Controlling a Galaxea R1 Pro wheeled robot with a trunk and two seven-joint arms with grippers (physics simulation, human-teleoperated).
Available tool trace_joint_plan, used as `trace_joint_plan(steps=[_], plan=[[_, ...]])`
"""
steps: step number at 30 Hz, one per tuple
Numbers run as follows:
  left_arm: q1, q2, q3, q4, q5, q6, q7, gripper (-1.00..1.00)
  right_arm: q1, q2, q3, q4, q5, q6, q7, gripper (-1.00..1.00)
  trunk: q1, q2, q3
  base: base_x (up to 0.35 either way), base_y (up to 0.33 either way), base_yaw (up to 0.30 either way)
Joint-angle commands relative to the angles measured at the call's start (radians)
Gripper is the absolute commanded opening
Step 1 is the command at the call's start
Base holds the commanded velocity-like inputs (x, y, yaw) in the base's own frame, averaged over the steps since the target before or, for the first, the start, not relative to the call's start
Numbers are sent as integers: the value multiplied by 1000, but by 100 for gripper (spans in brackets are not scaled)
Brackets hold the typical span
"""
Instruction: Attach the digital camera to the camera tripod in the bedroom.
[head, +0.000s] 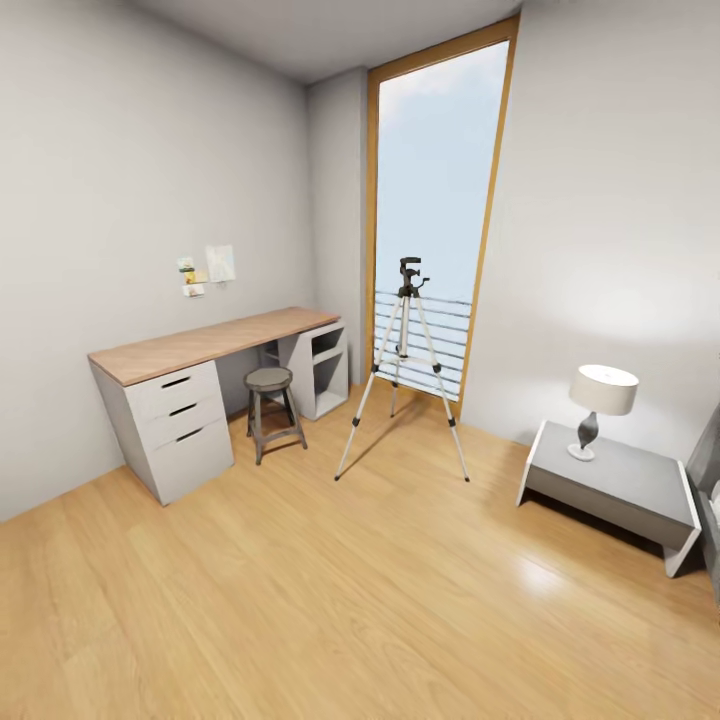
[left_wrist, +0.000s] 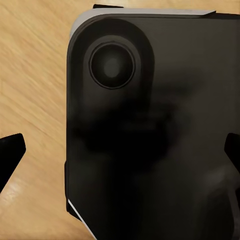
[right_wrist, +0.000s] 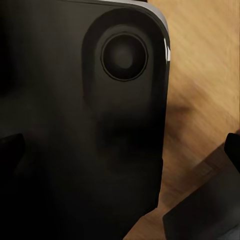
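Ahead, upright before the window: camera tripod, roughly centred, favouring neither arm; grip of both hands impossible to tell.

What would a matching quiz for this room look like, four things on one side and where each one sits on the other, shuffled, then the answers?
Things:
1. camera tripod
2. stool
3. lamp
4. paper notes

Places:
A. on the low grey table
B. on the wall above the desk
C. on the floor before the tall window
D. at the desk's open middle

Pairs: 1-C, 2-D, 3-A, 4-B
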Motion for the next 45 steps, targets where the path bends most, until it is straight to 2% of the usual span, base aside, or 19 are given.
trace_joint_plan(steps=[1,22,45], plan=[[0,0,0,-1,7,-2,0,100,0,0,1,0,1,-3,0,100,0,0,-1,-97,0,0],[0,0,0,-1,7,-2,0,100,0,1,-1,0,0,-6,0,100,0,0,-1,-59,0,-11],[0,0,0,-1,8,-2,0,100,0,2,-2,0,-1,-6,0,100,0,0,-1,-1,0,-218]])
